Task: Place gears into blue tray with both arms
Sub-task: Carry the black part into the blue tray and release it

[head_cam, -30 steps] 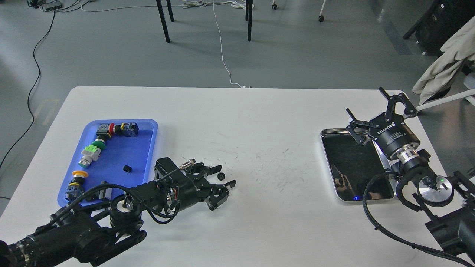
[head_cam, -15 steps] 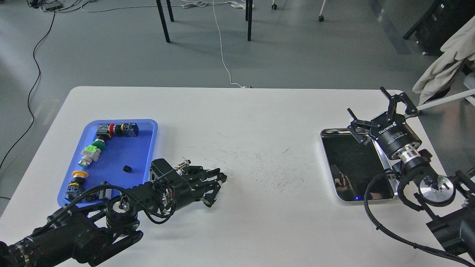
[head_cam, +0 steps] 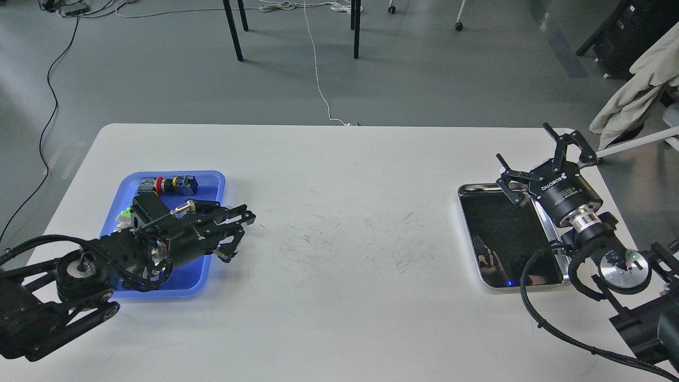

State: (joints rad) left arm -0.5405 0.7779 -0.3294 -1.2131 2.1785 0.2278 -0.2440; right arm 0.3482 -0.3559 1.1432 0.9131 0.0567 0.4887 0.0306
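Note:
The blue tray (head_cam: 215, 180) lies at the table's left. My left gripper (head_cam: 243, 222) hovers over the tray's right rim with its fingers drawn together. No gear shows on the table where one lay before; the one between the fingers is hidden by them. My left arm covers most of the tray's inside, so any gear lying there is out of sight. My right gripper (head_cam: 530, 159) stands open and empty above the far right corner of the steel tray (head_cam: 506, 233).
A red-capped button switch (head_cam: 171, 184) sits at the blue tray's far end, and a green one (head_cam: 124, 214) peeks out beside my left arm. The steel tray holds nothing. The table's right edge runs close behind my right gripper.
My left gripper closed over the gear lying right of the blue tray, then swung left and back to the tray's right rim. The right arm barely moved.

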